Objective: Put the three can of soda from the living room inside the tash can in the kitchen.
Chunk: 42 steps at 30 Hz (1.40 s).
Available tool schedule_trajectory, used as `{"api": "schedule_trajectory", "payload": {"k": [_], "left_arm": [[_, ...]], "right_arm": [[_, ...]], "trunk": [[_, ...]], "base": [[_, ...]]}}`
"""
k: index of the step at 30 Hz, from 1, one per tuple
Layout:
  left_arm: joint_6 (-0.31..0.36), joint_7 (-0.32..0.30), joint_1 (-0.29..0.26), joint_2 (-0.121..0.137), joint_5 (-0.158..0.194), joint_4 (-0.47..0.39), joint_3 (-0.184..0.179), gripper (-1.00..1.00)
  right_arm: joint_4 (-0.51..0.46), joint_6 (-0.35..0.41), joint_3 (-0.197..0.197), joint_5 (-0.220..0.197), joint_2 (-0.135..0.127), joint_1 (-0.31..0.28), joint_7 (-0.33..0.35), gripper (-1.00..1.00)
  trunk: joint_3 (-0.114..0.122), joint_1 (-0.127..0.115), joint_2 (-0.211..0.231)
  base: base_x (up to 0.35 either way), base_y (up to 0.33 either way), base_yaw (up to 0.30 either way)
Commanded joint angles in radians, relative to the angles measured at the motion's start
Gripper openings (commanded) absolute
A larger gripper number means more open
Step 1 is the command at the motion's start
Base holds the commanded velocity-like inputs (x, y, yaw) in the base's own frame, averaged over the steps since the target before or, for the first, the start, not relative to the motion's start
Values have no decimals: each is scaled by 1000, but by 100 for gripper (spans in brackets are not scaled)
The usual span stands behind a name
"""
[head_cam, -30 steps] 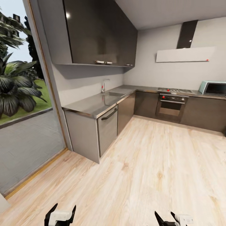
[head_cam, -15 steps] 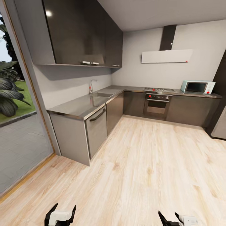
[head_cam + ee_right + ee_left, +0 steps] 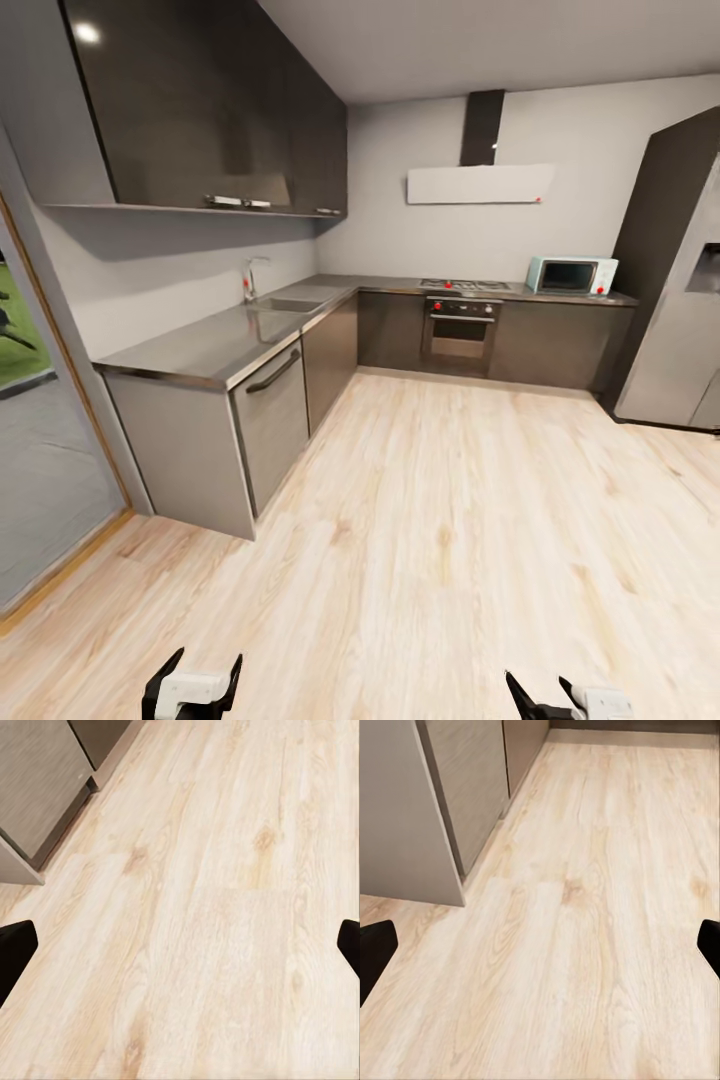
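Observation:
I am in the kitchen, with grey cabinets (image 3: 270,410) and a steel countertop (image 3: 215,345) along the left wall. The soda cans and the trash can are out of view. My left gripper (image 3: 200,668) hangs low over the wood floor, open and empty; its dark fingertips (image 3: 375,952) stand far apart in the left wrist view. My right gripper (image 3: 545,695) is also open with nothing in it, its fingertips (image 3: 15,949) wide apart above bare floorboards.
A sink with a chrome faucet (image 3: 250,280) sits in the counter. At the back are an oven (image 3: 460,335) and a teal microwave (image 3: 570,273). A tall grey fridge (image 3: 675,300) stands at right, and a glass door (image 3: 40,480) at left. Light wood floor (image 3: 450,520) stretches ahead.
The camera has turned to the right: the window and garden have partly slid out at the left and the fridge has come in at the right. Both grippers stay open.

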Motion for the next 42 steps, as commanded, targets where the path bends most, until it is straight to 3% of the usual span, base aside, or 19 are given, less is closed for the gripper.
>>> {"api": "schedule_trajectory", "payload": {"k": [1,16,23,42], "left_arm": [[0,0,0,0,-1,0,0,100],[0,0,0,0,1,3,0,100],[0,0,0,0,-1,3,0,100],[0,1,0,0,-3,3,0,100]], "right_arm": [[0,-4,0,0,0,0,0,100],[2,-64,1,2,1,0,1,100],[3,-107,1,4,0,0,2,100],[3,-111,-1,0,6,1,0,100]], "trunk": [[0,0,0],[6,0,0],[6,0,0],[6,0,0]], "base": [[0,0,-248],[0,0,-227],[0,0,-33],[0,0,-4]]}}
